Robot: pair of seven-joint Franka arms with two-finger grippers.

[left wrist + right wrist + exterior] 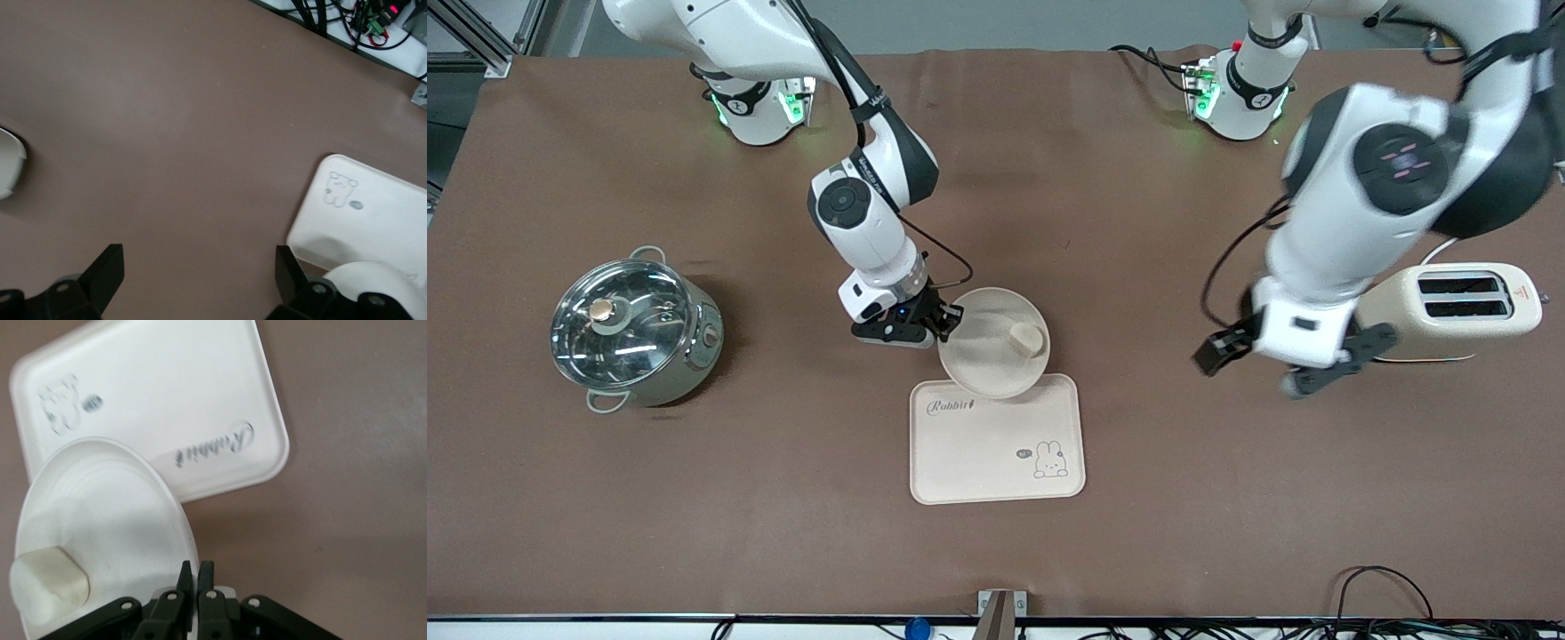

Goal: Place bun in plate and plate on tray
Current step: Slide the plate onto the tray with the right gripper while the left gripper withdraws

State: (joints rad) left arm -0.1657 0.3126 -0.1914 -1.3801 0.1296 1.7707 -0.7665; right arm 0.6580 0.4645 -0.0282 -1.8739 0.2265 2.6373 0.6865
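Note:
The round cream plate [983, 356] carries the small pale bun [1027, 339] and overlaps the edge of the Rabbit tray [996, 440] that lies farther from the front camera. My right gripper [950, 322] is shut on the plate's rim at the right arm's end. In the right wrist view the closed gripper [197, 577] pinches the plate [107, 507], with the bun [50, 587] on it and the tray [160, 393] below. My left gripper [1258, 366] is open and empty above bare table beside the toaster. It shows wide open in the left wrist view [200, 280], where the tray [373, 213] also appears.
A steel pot with a glass lid [633, 333] stands toward the right arm's end. A cream toaster [1467, 307] stands toward the left arm's end, partly under the left arm. Cables run along the table's near edge.

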